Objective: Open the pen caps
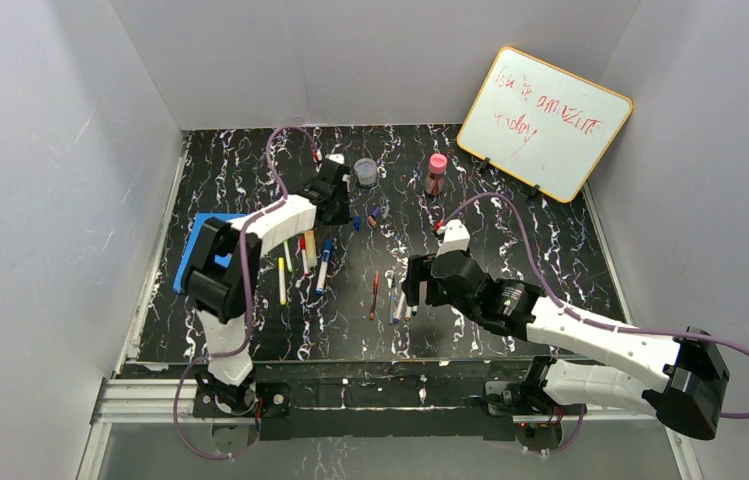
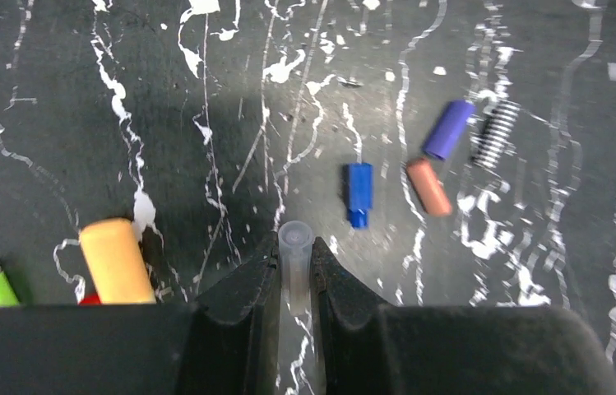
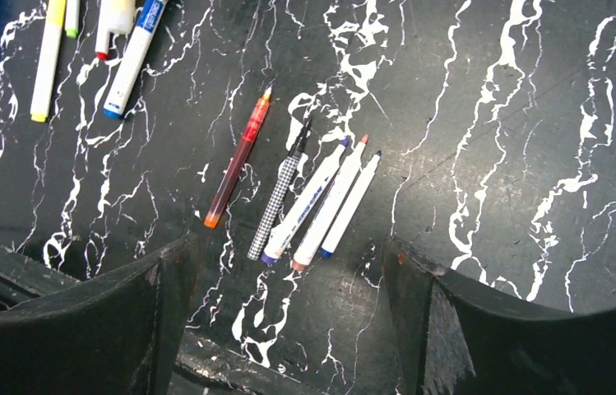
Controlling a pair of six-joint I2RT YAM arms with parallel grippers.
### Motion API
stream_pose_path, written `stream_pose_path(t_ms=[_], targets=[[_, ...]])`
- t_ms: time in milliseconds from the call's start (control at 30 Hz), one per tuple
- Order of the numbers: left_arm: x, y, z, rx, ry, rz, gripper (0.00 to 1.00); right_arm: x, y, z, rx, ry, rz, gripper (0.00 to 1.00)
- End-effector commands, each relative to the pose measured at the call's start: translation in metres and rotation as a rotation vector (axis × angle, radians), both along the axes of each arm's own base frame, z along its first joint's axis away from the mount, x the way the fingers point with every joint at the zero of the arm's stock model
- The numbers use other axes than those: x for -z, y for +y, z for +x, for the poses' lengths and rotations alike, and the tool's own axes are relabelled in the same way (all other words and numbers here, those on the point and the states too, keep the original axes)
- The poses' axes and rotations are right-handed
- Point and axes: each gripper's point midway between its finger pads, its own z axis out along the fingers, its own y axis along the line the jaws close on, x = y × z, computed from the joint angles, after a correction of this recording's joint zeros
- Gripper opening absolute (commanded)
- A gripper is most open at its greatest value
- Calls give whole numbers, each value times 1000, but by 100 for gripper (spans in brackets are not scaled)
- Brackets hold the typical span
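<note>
The left gripper (image 2: 296,249) was clamped on a stubby, translucent grey cap (image 2: 295,237). Beyond it, on the marbled black table (image 2: 82,99), lay a blue cap (image 2: 359,193), a rust-red cap (image 2: 428,187) and a violet cap (image 2: 448,129). A fat orange cap (image 2: 115,259) sat at left. The right gripper (image 3: 288,255) stood wide and empty over five slim, bare-tipped pens (image 3: 321,206).

the table (image 3: 534,123) is black with white squiggles. mid-frame, one checked pen (image 3: 275,206) is black and white, beside a red pen (image 3: 238,160).
</note>
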Motion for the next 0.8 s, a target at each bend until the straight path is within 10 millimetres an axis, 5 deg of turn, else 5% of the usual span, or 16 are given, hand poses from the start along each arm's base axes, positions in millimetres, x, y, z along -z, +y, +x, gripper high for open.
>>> stream_pose_path(t_ms=[0,167,500,767], targets=[[9,0,17,28,56,-14,13,-3,5,-2,-41,1,7,89],[23,-8,36,42,83,-27,17,-8,3,1,-44,-20,-8,91],[38,-12,39,47,111,-29,34,-31,1,2,-51,-74,38,94],[-36,11,33,16,-33,21,60,-38,1,3,-66,-98,47,92]])
